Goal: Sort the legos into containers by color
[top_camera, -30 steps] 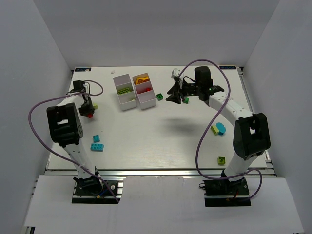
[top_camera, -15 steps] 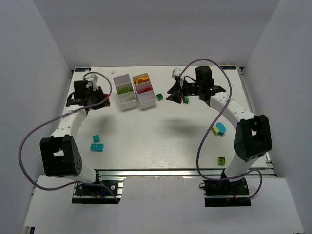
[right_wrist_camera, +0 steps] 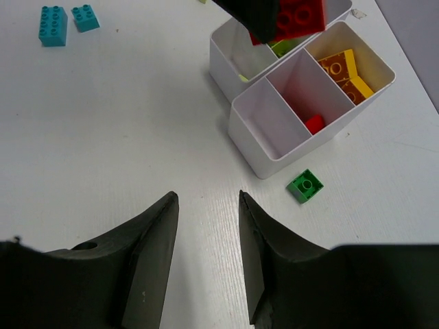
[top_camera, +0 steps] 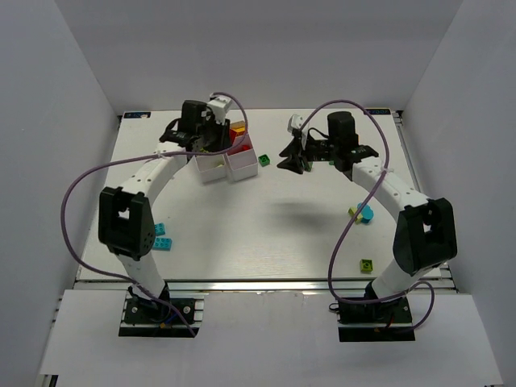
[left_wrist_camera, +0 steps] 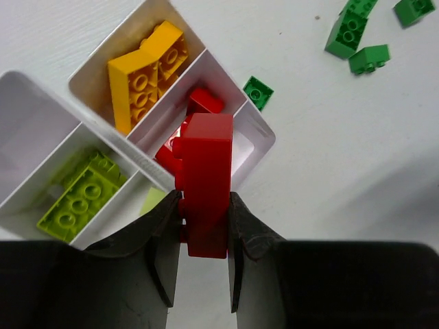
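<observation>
My left gripper [top_camera: 229, 140] is shut on a red lego [left_wrist_camera: 206, 175] and holds it above the middle compartment of the right white tray [left_wrist_camera: 265, 134]. That compartment has red legos [left_wrist_camera: 204, 101] in it, and the far one has yellow and orange legos [left_wrist_camera: 147, 72]. The left tray [left_wrist_camera: 42, 90] holds lime legos [left_wrist_camera: 79, 200]. My right gripper [right_wrist_camera: 208, 199] is open and empty, high over the table to the right of the trays [top_camera: 243, 170]. In its view the held red lego [right_wrist_camera: 300, 17] shows above the trays. A dark green lego [right_wrist_camera: 306, 186] lies beside the right tray.
More dark green legos [left_wrist_camera: 350, 34] lie on the table beyond the trays. Two cyan legos [top_camera: 160, 237] sit at the near left. A cyan and yellow pair [top_camera: 362, 214] and a lime lego [top_camera: 367, 264] lie at the right. White walls enclose the table.
My left arm has swung from the table's far left to above the trays, carrying the red lego. The right arm has barely moved.
</observation>
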`<action>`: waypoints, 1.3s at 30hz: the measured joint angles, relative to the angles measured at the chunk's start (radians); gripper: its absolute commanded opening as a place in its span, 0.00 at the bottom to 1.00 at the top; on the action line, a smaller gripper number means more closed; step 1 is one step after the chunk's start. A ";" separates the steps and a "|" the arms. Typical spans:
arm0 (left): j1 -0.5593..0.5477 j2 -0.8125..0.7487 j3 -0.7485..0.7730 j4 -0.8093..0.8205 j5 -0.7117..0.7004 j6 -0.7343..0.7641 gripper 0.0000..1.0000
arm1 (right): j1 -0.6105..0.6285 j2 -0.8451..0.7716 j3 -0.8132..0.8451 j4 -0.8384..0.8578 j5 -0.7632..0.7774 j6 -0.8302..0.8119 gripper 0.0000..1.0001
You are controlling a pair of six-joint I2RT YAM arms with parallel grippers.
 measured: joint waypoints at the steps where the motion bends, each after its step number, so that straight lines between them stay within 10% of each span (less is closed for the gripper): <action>1: -0.014 0.026 0.023 -0.006 -0.016 0.019 0.25 | 0.000 -0.007 -0.006 -0.002 0.000 -0.001 0.46; 39: -0.128 0.289 0.209 0.012 -0.382 0.192 0.56 | -0.060 -0.056 -0.055 -0.019 -0.003 -0.002 0.47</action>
